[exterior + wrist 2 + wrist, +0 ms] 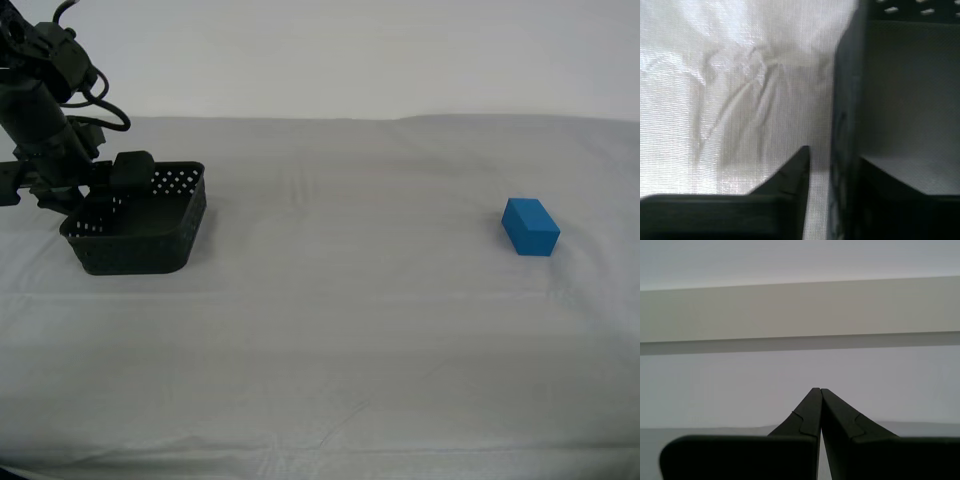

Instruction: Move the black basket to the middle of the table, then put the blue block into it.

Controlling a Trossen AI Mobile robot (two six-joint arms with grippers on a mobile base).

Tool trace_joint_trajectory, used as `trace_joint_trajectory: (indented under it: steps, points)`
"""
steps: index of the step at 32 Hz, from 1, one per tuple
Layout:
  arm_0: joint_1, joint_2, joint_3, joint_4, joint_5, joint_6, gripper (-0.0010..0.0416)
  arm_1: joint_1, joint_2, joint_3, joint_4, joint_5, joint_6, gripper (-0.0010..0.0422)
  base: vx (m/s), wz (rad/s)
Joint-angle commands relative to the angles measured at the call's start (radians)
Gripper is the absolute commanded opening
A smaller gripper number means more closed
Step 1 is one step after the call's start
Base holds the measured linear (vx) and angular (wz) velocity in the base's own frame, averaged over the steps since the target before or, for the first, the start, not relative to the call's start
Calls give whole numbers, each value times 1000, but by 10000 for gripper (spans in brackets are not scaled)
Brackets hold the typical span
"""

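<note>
The black basket (140, 225) stands on the table (350, 330) at the exterior view's far left. My second gripper (112, 180) reaches down over the basket's near-left wall. In the second wrist view the basket wall (845, 125) stands between the jaws of my second gripper (837, 160). One finger (797, 170) is outside the wall with a thin strip of cloth showing between them. The other finger is inside and hard to make out. The blue block (530, 227) lies alone at the exterior view's right. My first gripper (818, 391) is shut and empty, pointing at a pale wall, out of the exterior view.
The wrinkled pale cloth (730, 100) covers the whole table. A plain wall (350, 50) rises behind the table's far edge. The table's front edge runs along the bottom of the exterior view.
</note>
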Motion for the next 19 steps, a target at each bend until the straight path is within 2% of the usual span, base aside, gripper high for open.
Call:
trace_joint_trajectory:
  steps: [1, 3, 6, 8, 9, 13, 16, 19]
  points:
    - [0, 0, 1, 3, -3, 2, 1, -1, 1, 0, 3, 26, -2, 4, 0, 0]
    - [0, 0, 1, 3, -3, 2, 1, -1, 1, 0, 3, 45, -6, 0, 0, 0]
    - [0, 0, 1, 3, -3, 2, 1, -2, -1, 0, 2, 120, -43, -3, 0, 0]
    - [0, 0, 1, 3, -3, 2, 1, -5, -2, 4, -3, 157, -64, -1, 0, 0]
    - [0, 0, 1, 3, -3, 3, 1, -11, -3, 14, -18, 198, -74, -2, 0, 0]
    - [0, 0, 1, 3, -3, 8, 1, -56, -7, 70, -96, 211, -82, -2, 0, 0]
    - [0, 0, 1, 3, -3, 16, 1, -109, -8, 135, -172, 255, -93, -2, 0, 0]
    - [1, 0, 1, 3, -3, 19, 1, -185, -8, 209, -210, 238, -113, -1, 0, 0]
